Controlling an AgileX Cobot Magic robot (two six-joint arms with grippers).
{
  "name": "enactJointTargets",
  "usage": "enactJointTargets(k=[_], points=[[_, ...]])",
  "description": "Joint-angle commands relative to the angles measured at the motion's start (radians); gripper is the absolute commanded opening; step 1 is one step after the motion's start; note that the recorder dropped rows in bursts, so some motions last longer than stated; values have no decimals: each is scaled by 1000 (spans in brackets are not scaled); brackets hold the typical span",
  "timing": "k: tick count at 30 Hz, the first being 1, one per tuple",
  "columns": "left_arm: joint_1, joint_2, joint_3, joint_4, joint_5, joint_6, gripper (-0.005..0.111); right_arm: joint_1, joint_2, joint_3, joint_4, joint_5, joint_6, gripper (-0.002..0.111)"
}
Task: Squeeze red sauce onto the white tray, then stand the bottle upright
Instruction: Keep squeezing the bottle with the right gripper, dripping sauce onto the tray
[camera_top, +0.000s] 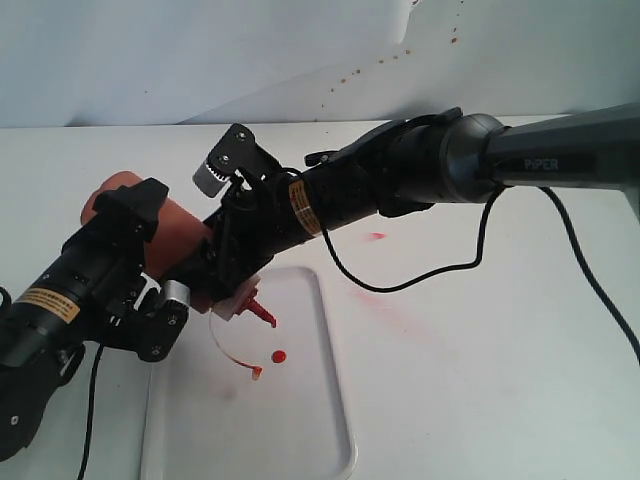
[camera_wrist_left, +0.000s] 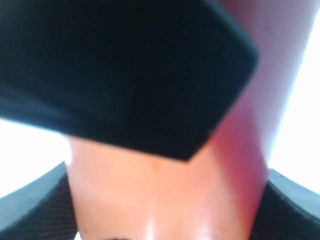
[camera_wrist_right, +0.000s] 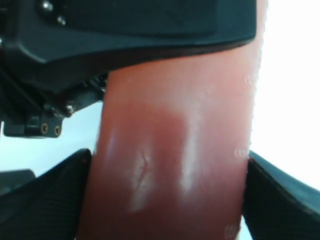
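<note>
The orange-red bottle hangs tilted above the white tray, its base up at the left and its red nozzle pointing down to the right. A small blob of red sauce lies on the tray below the nozzle. The tiny cap dangles on its thin tether. My left gripper is shut on the bottle's upper body; its fingers press both sides. My right gripper reaches across and is shut on the bottle nearer the nozzle, its fingers squeezing the sides.
Faint red smears mark the white table right of the tray. The right arm's black cable loops over the table. The tray's near edge runs out of the exterior view at the bottom.
</note>
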Motion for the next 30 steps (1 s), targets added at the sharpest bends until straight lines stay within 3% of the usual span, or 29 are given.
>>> enactJointTargets(k=[1,6,8,21,22,24,26,27,30], points=[[-23,-63,-11,-14,-58,-18,0,14,-2,-3,0,-51,2,25],[-95,-113,-11,-25,-58,-18,0,14,-2,-3,0,-47,2,71],[-112,-127,-11,-46,-58,-18,0,14,-2,-3,0,-47,2,82],[-118,-141,-11,-85,-58,-18,0,1,-4,-3,0,-10,-6,85],[-118,-141,-11,-85,-58,-18,0,-2,-4,-3,0,-10,-6,83],[-118,-141,-11,-85,-58,-18,0,-7,-4,-3,0,-18,-6,61],[-118,-141,-11,-85,-58,-18,0,-12,-4,-3,0,-43,-6,9],[-118,-141,-11,-85,-58,-18,0,-12,-6,-3,0,-43,-3,1],[-118,-141,-11,-87,-58,-18,0,-12,-6,-3,0,-43,-6,1]])
